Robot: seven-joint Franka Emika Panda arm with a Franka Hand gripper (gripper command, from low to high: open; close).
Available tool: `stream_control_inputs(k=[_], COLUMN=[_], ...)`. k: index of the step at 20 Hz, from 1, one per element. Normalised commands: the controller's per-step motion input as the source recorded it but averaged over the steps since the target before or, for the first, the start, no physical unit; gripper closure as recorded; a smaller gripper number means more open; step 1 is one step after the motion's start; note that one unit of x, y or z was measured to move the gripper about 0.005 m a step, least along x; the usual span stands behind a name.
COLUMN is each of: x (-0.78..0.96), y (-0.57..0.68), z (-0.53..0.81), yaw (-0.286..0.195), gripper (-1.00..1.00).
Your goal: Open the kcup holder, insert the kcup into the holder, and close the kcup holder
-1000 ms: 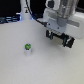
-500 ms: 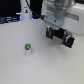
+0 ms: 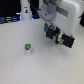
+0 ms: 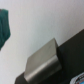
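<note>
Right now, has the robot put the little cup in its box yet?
Not yet. The kcup stands alone on the white table, nothing holding it. The gripper hangs above the table toward the exterior view's right, apart from the cup, with the holder's silver handle between its fingers. Whether the holder is open can't be clearly made out in these views; putting the cup in and closing it remain.

Kcup holder [image 4: 67, 60] cut off by wrist view's edge, blurred; drawer fronts indiscernible. Gripper [image 3: 58, 35] jaw spacing too blurred to judge.
</note>
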Motion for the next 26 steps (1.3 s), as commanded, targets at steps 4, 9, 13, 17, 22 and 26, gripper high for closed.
stream_control_inputs(k=[4, 9, 13, 17, 22, 26], x=[-0.21, -0.21, -0.24, -0.23, -0.32, -0.29], y=[-0.49, -0.46, -0.43, -0.43, -0.42, -0.45], z=[-0.02, -0.05, -0.19, -0.24, -0.36, -0.38], yaw=[-0.266, -0.28, -0.286, -0.292, -0.296, -0.29], gripper=[-1.0, -1.0, -1.0, -1.0, -1.0, -1.0])
